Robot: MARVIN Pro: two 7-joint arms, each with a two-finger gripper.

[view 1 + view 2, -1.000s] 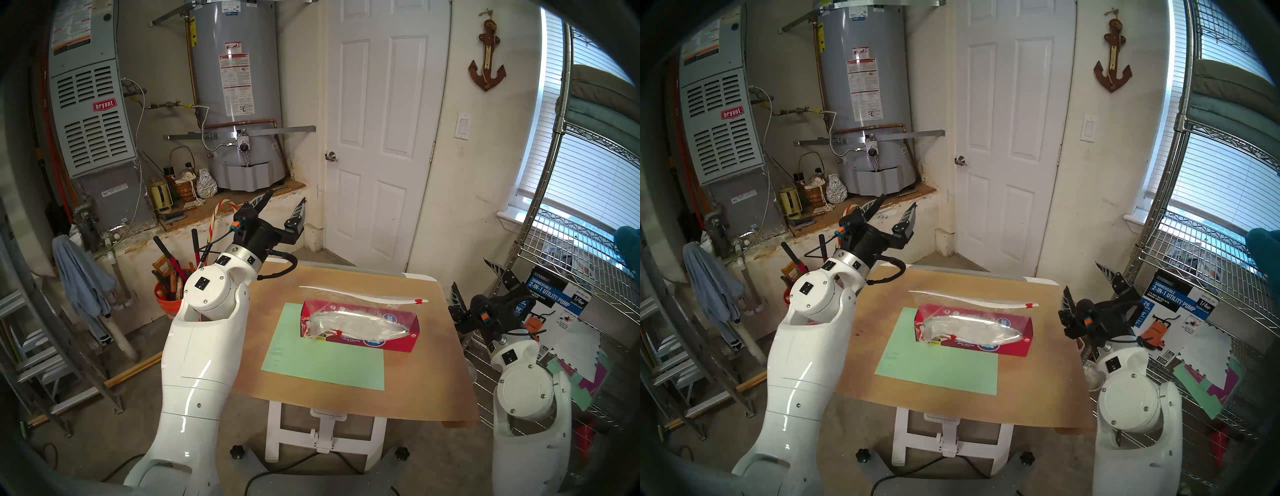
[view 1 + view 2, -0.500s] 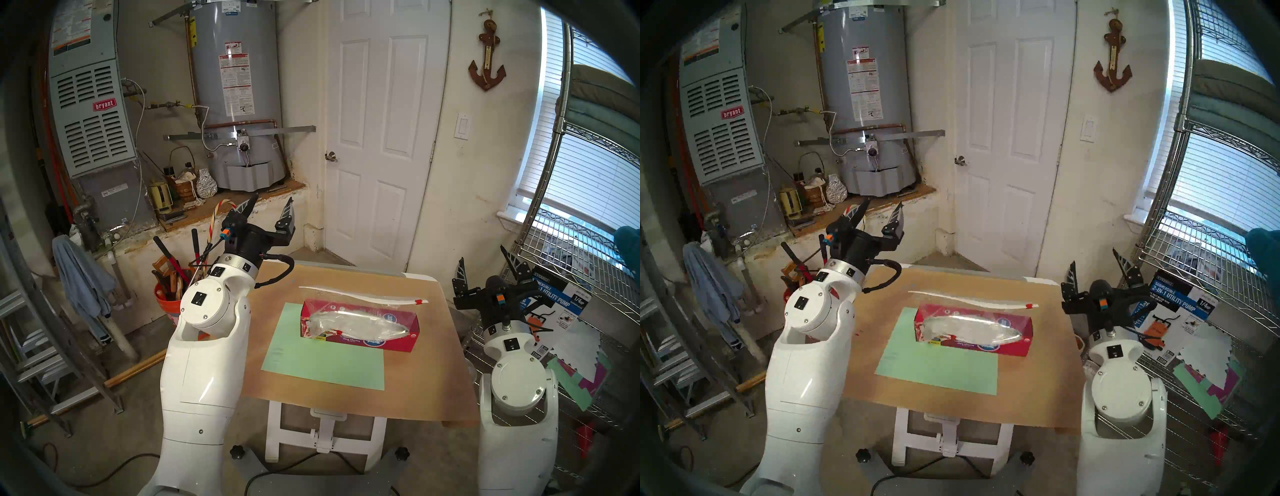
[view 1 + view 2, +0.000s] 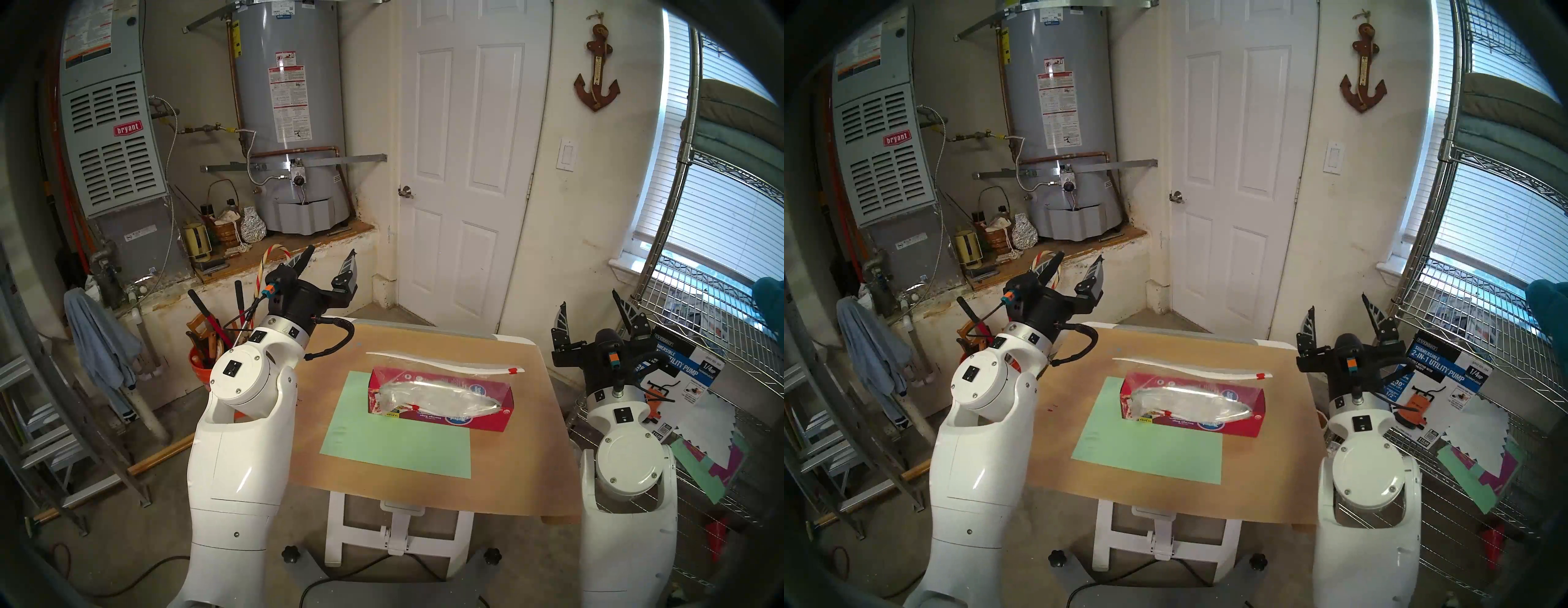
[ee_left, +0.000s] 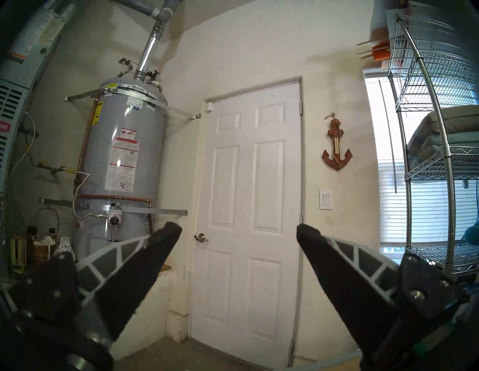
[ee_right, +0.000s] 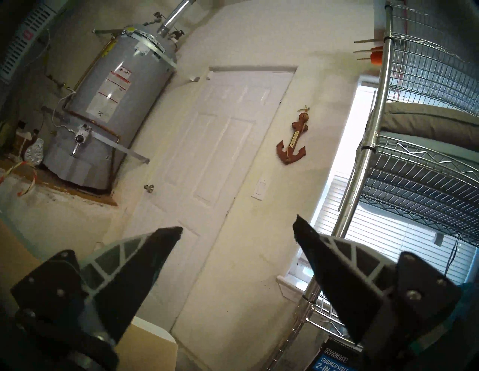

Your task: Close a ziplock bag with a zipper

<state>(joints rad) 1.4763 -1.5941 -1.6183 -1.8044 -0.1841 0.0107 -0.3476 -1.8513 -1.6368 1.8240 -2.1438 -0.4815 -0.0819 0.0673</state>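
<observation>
The clear ziplock bag (image 3: pixel 471 374) lies on the table, draped over or around a long red box (image 3: pixel 466 420); I cannot tell which. Its zipper (image 3: pixel 441 363) is a white strip along the far edge, with the red slider (image 3: pixel 512 370) at the right end. My left gripper (image 3: pixel 331 250) stands open and empty above the table's far left corner, pointing up at the back wall. Off the table's right edge my right gripper (image 3: pixel 589 298) is open and empty too, fingers up. Neither wrist view shows the bag.
A green paper sheet (image 3: pixel 394 443) lies on the brown table (image 3: pixel 530 475) in front of the box. A wire shelf rack (image 3: pixel 700 339) stands close to the right arm. An orange bucket of tools (image 3: pixel 205 369) sits on the floor by the left arm.
The left arm has drawn back to the left with its gripper still up. The right arm has risen and turned its gripper upright. The bag and box have not moved.
</observation>
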